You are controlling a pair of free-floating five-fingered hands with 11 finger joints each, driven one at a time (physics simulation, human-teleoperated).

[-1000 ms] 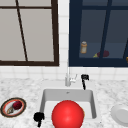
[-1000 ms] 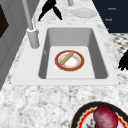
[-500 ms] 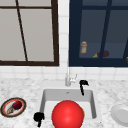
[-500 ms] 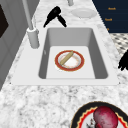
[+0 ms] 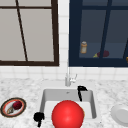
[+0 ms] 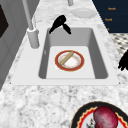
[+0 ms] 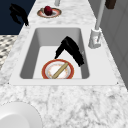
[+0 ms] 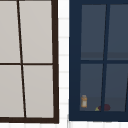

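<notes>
A red-rimmed bowl (image 6: 69, 60) sits on the floor of the sink (image 6: 98, 57), with a tan stick (image 6: 66, 57) lying across it. In the front view a red ball hides most of the bowl. My right hand (image 5: 81, 91) hangs inside the basin near the faucet side, fingers pointing down and relaxed, holding nothing. In the right side view the right hand (image 7: 70, 49) hovers just above the bowl (image 7: 58, 69). My left hand (image 5: 38, 117) floats off the sink's front left corner, fingers drooping and empty; the right side view shows the left hand (image 7: 18, 13) beyond the counter's front edge.
A faucet (image 5: 68, 78) stands behind the basin. A patterned plate (image 5: 13, 107) with a dark red fruit (image 7: 48, 10) lies on the left counter. A white plate (image 5: 121, 114) rests on the right counter. Behind the window pane stands a small bottle (image 5: 83, 47).
My right hand has come down from beside the faucet into the sink basin, closer to the bowl. The left hand has stayed where it was.
</notes>
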